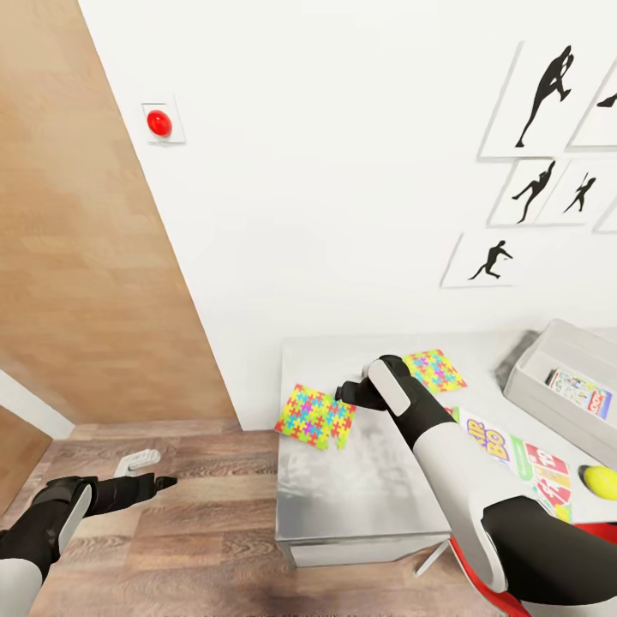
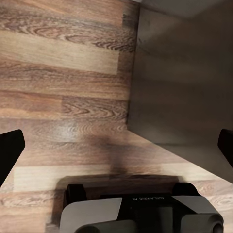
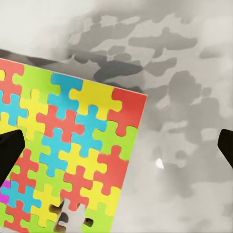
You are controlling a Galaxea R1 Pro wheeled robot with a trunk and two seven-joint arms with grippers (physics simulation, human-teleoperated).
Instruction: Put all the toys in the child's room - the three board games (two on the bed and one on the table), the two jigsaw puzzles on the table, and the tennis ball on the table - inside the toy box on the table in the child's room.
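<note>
The toy box (image 1: 536,390) sat at the table's (image 1: 360,497) far right end with one board game (image 1: 579,391) lying inside it. Another board game (image 1: 527,463) lay flat on the tabletop beside the tennis ball (image 1: 600,482). The right gripper (image 1: 341,394) hovered over the nearer jigsaw puzzle (image 1: 315,416) — fingers spread wide, holding nothing. The second jigsaw puzzle (image 1: 435,369) lay just behind. The left gripper (image 1: 163,482) hung over the wood floor (image 1: 197,548), also spread.
</note>
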